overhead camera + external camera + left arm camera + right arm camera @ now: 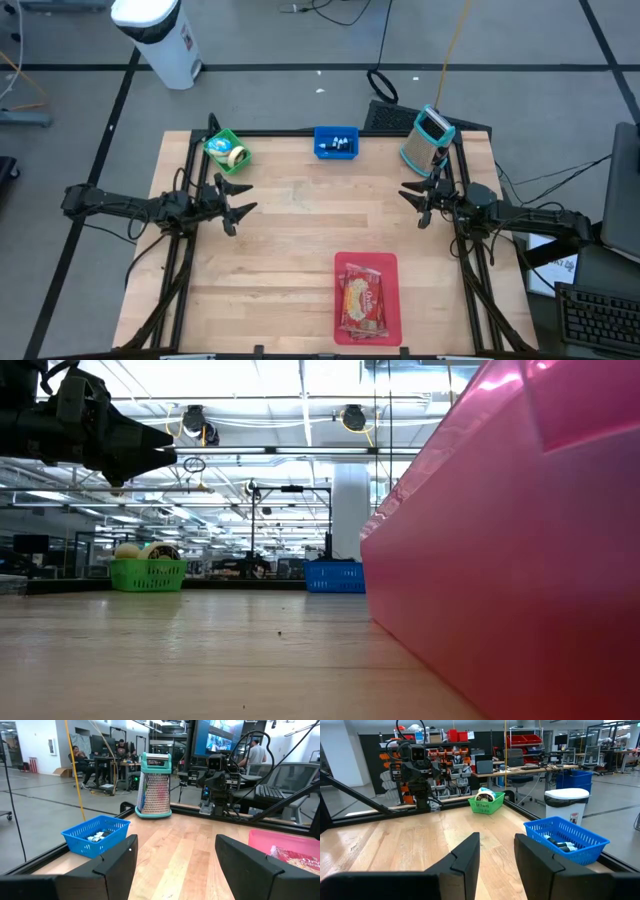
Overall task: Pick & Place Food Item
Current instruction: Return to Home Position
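The sorting is being judged as finished. The small food colouring bottles (335, 146) are being held in the blue bin (318, 143) at 12 o'clock on the bench (300, 240), and no bottle is being seen loose on the wood.

Nothing is being carried. The left gripper (248, 197) is being held at 9 o'clock, above the boards, with its fingers spread wide apart and empty. The right gripper (410, 203) is being held at 3 o'clock, its fingers likewise parted with nothing between them. Only the parking of the two arms appears to be left — and both are lying well apart from the bin.

From above, the whole layout is being given: a green basket (228, 150) at 10 o'clock, a box grater (428, 138) at 2 o'clock, and a pink tray (365, 261) with a food packet (364, 298) at 5 o'clock.

In the right wrist view the bottles are being shown lying on the bin's floor, some dark and some pale, a detail that is barely being made out from above. In the low view only the outer wall of the bin is being shown, things are being seen above the basket's rim, the bin's contents are being hidden, and the right half is being filled by the tray's wall. In the left wrist view the grater is being shown upright, and people are being seen in the room beyond the bench.
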Controlling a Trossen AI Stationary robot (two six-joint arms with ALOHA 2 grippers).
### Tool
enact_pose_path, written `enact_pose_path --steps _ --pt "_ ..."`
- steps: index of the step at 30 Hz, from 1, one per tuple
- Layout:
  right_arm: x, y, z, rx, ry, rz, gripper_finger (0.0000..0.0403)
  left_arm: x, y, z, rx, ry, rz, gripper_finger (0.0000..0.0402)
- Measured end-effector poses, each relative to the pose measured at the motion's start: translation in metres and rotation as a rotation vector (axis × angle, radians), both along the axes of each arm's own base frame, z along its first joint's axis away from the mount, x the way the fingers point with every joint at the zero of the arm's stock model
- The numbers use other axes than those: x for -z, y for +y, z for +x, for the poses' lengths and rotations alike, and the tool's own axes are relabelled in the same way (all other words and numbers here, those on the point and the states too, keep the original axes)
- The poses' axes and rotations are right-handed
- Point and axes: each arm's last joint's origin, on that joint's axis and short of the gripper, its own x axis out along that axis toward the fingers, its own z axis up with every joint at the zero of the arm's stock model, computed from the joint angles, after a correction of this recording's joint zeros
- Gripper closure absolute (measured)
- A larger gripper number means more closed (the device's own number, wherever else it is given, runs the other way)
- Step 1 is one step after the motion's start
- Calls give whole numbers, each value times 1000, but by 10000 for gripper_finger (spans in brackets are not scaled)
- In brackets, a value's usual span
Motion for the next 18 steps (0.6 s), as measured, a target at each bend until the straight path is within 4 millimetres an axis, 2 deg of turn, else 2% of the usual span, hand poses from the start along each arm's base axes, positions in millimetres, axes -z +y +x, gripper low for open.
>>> enact_pose_path --steps 18 --pt "0 0 0 0 0 0 292 0 0 0 0 0 0 133"
